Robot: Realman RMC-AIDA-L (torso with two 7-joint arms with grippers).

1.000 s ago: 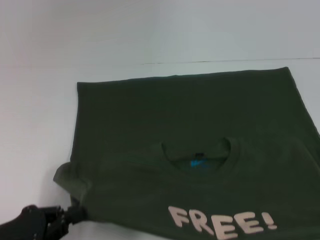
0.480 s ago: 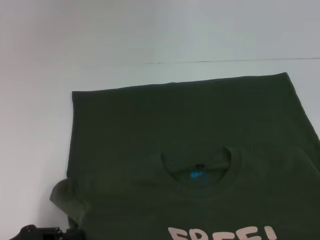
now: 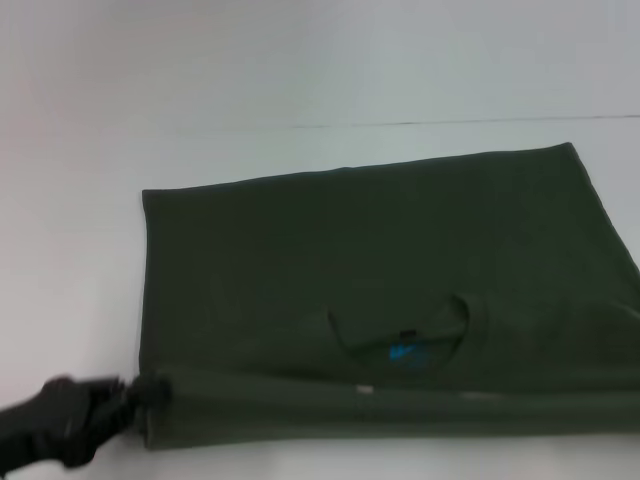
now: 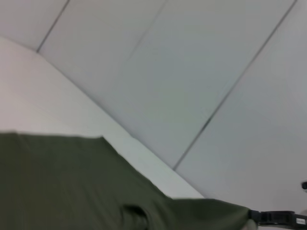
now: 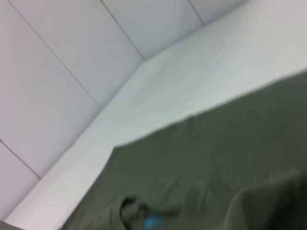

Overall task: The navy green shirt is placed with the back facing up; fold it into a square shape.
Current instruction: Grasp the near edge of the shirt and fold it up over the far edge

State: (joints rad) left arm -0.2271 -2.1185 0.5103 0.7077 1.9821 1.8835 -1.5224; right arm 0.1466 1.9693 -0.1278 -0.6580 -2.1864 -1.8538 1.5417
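The navy green shirt lies spread on the white table, with its collar and blue label facing up. Its near part is turned over into a long band along the front. My left gripper is at the band's near left corner, shut on the fabric. The shirt also shows in the left wrist view and the right wrist view. My right gripper is outside the head view. In the left wrist view it shows as a black part where the band's right end is drawn to a point.
The white table reaches left of and beyond the shirt. Its far edge meets a pale panelled wall. The shirt runs off the right side of the head view.
The near part with the pink "FREE!" print has been turned over, so the print is hidden and a folded band runs along the front. My left gripper still holds the corner.
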